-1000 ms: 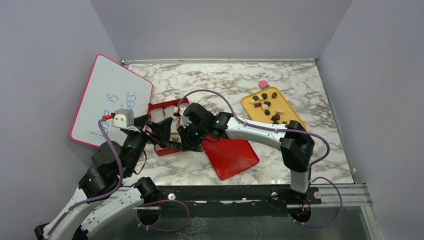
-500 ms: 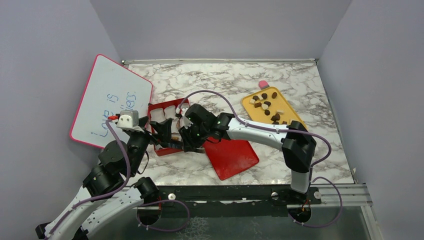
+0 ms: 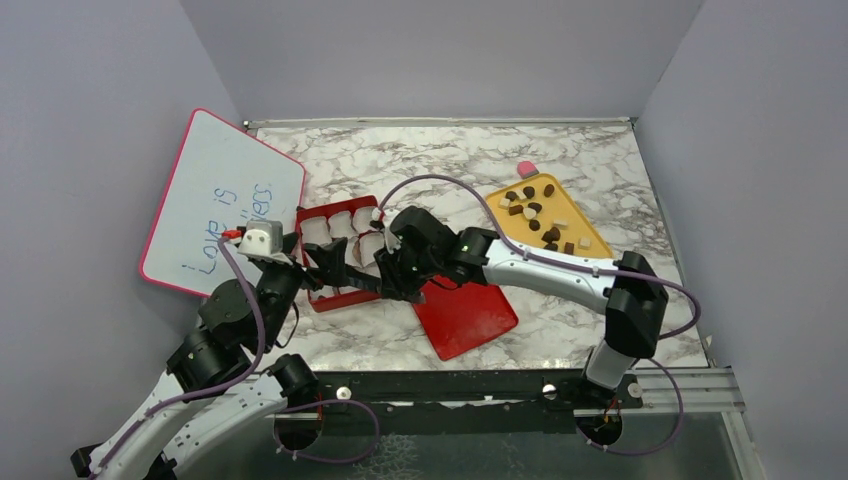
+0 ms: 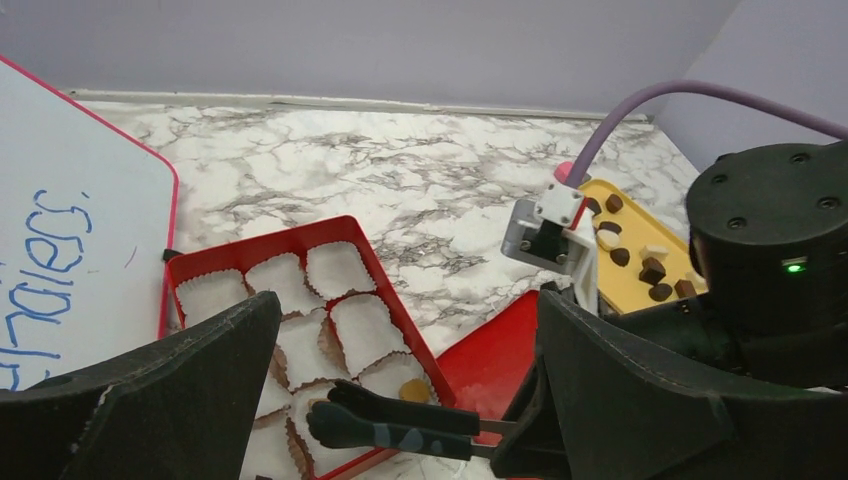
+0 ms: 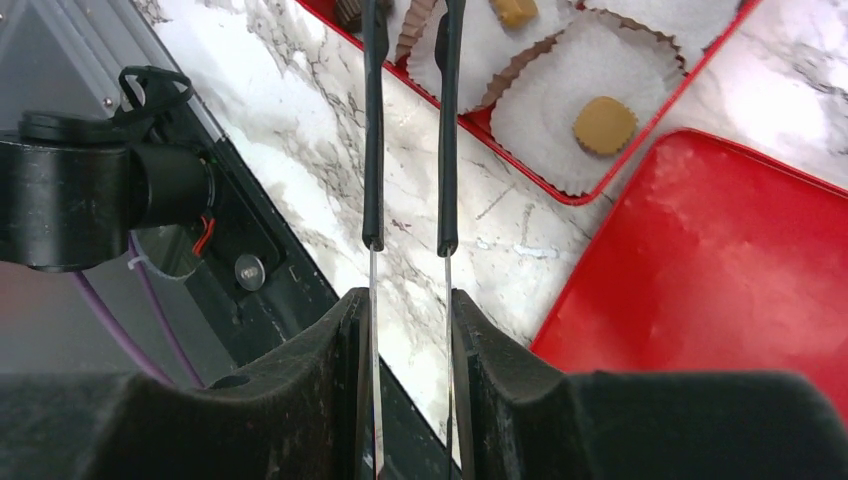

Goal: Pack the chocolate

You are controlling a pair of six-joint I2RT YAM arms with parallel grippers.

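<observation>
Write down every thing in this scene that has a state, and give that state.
left gripper: open, empty.
tweezers: held, arms apart.
right gripper: shut on the tweezers.
box: open, lid off.
lid: lying flat beside the box.
cups: in the box, most empty.
chocolate: most on the tray, a few in cups.
whiteboard: tilted up, written on.

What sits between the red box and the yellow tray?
In the top view, the right arm's wrist, its fingers clamping tweezers, hangs over marble table there.
</observation>
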